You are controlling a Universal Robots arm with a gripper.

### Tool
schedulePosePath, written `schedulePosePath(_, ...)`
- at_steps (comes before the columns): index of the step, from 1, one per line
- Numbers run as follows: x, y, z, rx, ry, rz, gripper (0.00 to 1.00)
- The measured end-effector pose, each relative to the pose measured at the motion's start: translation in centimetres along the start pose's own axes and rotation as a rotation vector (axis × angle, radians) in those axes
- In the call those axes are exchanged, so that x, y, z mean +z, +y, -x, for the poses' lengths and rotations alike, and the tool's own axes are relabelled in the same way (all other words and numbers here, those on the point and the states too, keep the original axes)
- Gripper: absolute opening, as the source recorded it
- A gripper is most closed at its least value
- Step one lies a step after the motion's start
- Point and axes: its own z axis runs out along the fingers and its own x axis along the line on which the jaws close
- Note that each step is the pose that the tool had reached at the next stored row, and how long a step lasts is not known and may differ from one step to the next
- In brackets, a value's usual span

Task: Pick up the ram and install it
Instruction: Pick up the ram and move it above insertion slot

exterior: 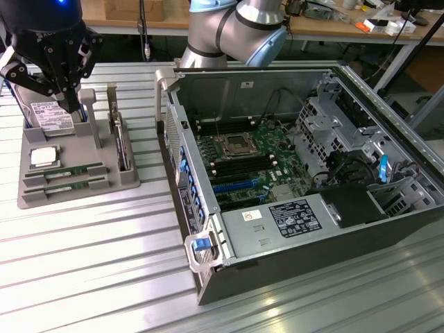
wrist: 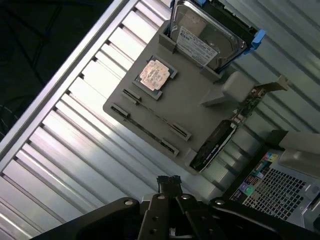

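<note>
My black gripper [exterior: 71,103] hangs over the back of a grey parts holder [exterior: 125,182] at the exterior view's left, its fingers closed together with nothing between them [wrist: 169,181]. The ram [exterior: 66,171] is a thin green stick lying in a slot at the holder's front, edge-on in the wrist view [wrist: 157,116]. A matching second stick [exterior: 66,183] lies in the slot beside it. The gripper is above and behind both sticks, touching neither. The open computer case [exterior: 208,277] lies to the right, its motherboard memory slots [exterior: 239,168] exposed.
The holder also carries a hard drive [exterior: 48,114], a square silver processor [exterior: 43,156] and an upright expansion card [exterior: 122,142]. The case wall [exterior: 173,139] rises close beside the holder. Everything rests on a ribbed metal table [exterior: 90,263].
</note>
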Motion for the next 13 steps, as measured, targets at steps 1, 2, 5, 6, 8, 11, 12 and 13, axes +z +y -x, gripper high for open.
schedulePosePath(1, 0.0, 0.0, 0.0, -0.017, 0.0008, 0.0004, 0.1)
schedulePosePath(2, 0.0, 0.0, 0.0, -0.029, 0.0013, 0.0007, 0.1)
schedulePosePath(5, 0.0, 0.0, 0.0, -0.052, 0.0023, 0.0013, 0.1)
schedulePosePath(6, 0.0, 0.0, 0.0, -0.059, 0.0027, 0.0014, 0.1)
schedulePosePath(8, 0.0, 0.0, 0.0, -0.081, 0.0036, 0.0019, 0.1)
schedulePosePath(11, 0.0, 0.0, 0.0, -0.107, 0.0048, 0.0026, 0.1)
schedulePosePath(12, 0.0, 0.0, 0.0, -0.112, 0.005, 0.0027, 0.1)
schedulePosePath(13, 0.0, 0.0, 0.0, -0.123, 0.0055, 0.003, 0.1)
